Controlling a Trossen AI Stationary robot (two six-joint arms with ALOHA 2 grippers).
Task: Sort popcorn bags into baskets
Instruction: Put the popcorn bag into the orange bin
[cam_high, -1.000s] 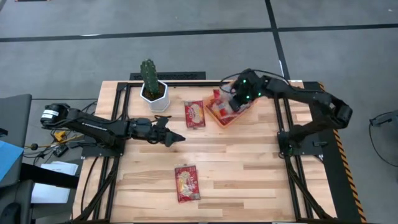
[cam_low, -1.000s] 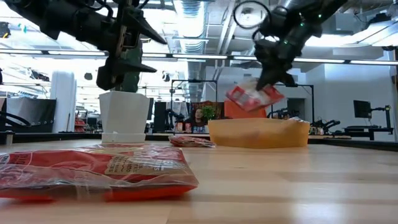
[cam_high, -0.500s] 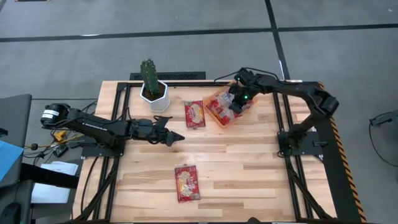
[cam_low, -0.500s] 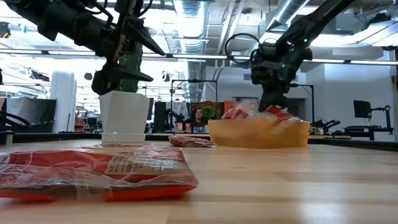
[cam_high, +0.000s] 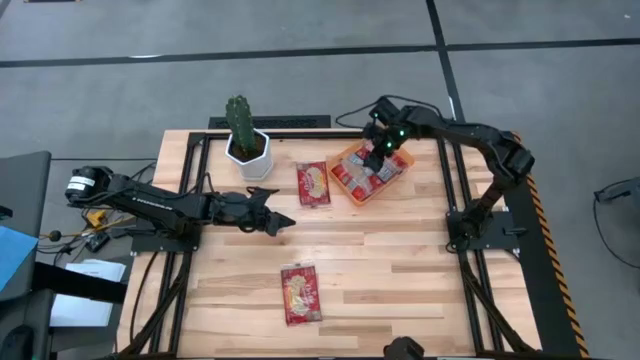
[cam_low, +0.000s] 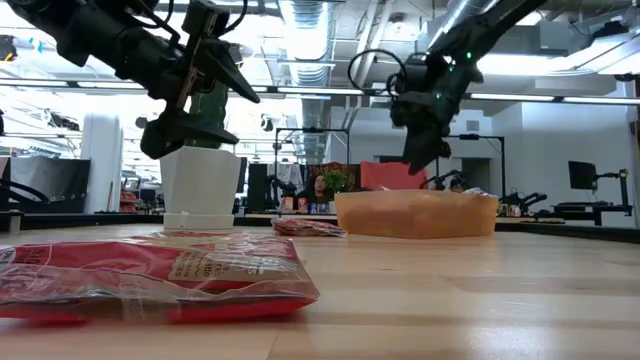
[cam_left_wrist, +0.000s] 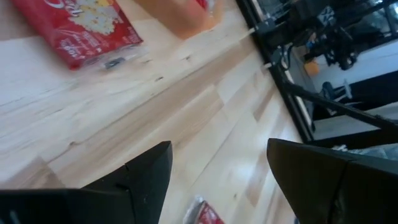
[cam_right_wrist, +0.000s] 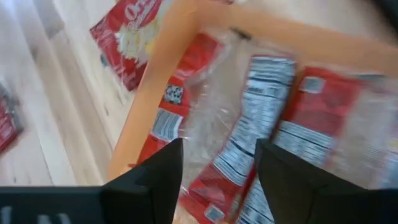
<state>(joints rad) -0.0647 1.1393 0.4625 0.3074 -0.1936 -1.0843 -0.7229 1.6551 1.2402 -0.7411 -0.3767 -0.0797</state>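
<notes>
Right pincer (cam_high: 380, 148): released, empty, above the orange tray (cam_high: 352, 157).
Tray: packets (cam_high: 368, 176) piled inside.
Left pincer (cam_high: 281, 223): released, well left of tray.
Worktop (cam_high: 400, 270): one packet (cam_high: 313, 183) just beside tray, another (cam_high: 300, 294) well apart.

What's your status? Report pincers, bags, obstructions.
Right pincer open, empty, above the orange basket. Left pincer open, hovering mid-table. Two bags outside: one beside the basket, one at the near edge. Nothing blocking either.

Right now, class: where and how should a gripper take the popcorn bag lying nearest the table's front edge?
Probably from straight above, pinching across the bag's narrow width near its middle. It lies flat and alone on the table, long sides exposed, nothing crowding it.
</notes>
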